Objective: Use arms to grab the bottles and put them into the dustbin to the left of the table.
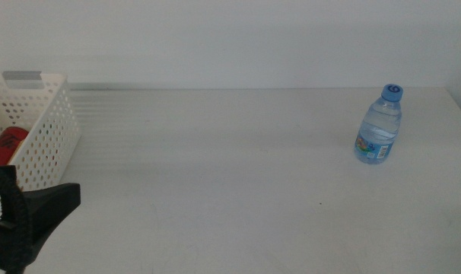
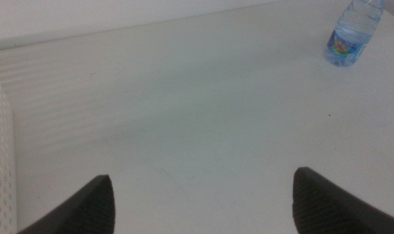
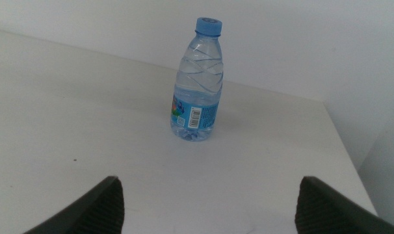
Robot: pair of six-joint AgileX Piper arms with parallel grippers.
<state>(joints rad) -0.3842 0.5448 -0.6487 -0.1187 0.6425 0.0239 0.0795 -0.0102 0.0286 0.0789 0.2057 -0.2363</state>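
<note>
left gripper (image 2: 200,201) wide, empty | right gripper (image 3: 207,205) wide, facing upright water bottle (image 3: 198,81) | dustbin (image 1: 52,125): apparently red can (image 1: 6,144)

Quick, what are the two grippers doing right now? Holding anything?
Left gripper: open, empty, beside the dustbin.
Right gripper: open, empty, facing the water bottle.

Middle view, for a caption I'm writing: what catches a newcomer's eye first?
A lone clear water bottle with a blue cap stands upright at the table's far right. At the left edge sits the white perforated dustbin, a red can inside it.
</note>
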